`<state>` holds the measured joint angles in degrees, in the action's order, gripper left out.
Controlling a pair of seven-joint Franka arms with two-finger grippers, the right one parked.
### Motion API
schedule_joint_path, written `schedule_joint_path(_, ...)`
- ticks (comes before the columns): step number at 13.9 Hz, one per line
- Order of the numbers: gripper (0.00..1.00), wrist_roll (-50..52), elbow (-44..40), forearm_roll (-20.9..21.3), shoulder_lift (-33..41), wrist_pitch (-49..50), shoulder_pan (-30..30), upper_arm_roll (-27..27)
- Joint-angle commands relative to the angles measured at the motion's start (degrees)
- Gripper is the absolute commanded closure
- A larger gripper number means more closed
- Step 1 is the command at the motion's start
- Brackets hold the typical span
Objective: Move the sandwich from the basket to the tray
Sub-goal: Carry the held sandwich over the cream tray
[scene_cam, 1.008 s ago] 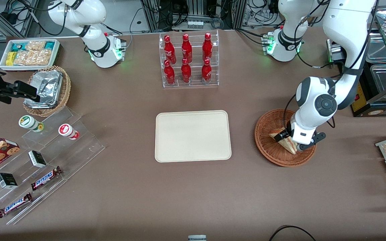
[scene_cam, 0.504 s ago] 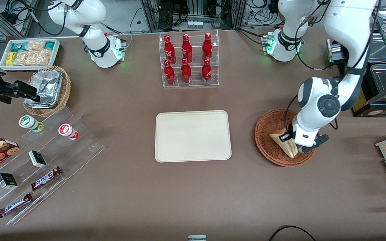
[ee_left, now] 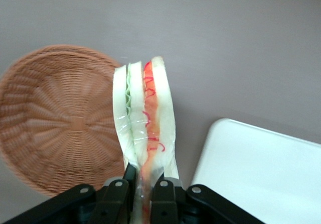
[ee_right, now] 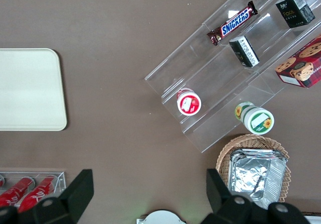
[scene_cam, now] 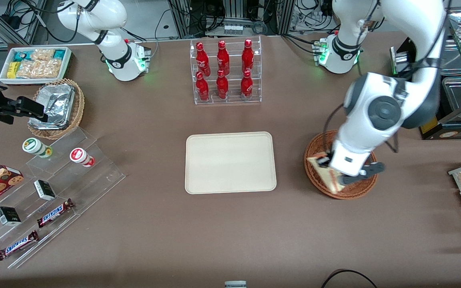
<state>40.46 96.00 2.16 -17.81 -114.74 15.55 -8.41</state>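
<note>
The gripper (ee_left: 143, 184) has its jaws clenched on the sandwich (ee_left: 145, 121), held up over the basket (scene_cam: 314, 176); carrying it to the bare tray (scene_cam: 230, 162) is what's left

You are seeing the gripper (scene_cam: 331, 173) hanging above the basket (scene_cam: 314, 170), pinching the sandwich (scene_cam: 325, 176) clear of it; the tray (scene_cam: 230, 163) is lying beside the basket, toward the parked arm's end.
</note>
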Motion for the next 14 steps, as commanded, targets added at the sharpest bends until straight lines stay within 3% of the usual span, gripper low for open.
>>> schedule_joint_path(1, 1.0, 2.07, -7.05, 0.21, -5.99, 1.63, 6.04, 0.32)
schedule_joint_path(6, 1.0, 3.49, -9.77, 0.56, -12.14, 0.66, 15.46, 0.33)
schedule_joint_path(10, 1.0, 3.48, -15.13, 0.65, -18.73, -1.44, 20.47, 0.33)
schedule_joint_path(14, 1.0, 2.43, -15.23, 1.09, -22.78, -5.84, 23.46, 0.41)
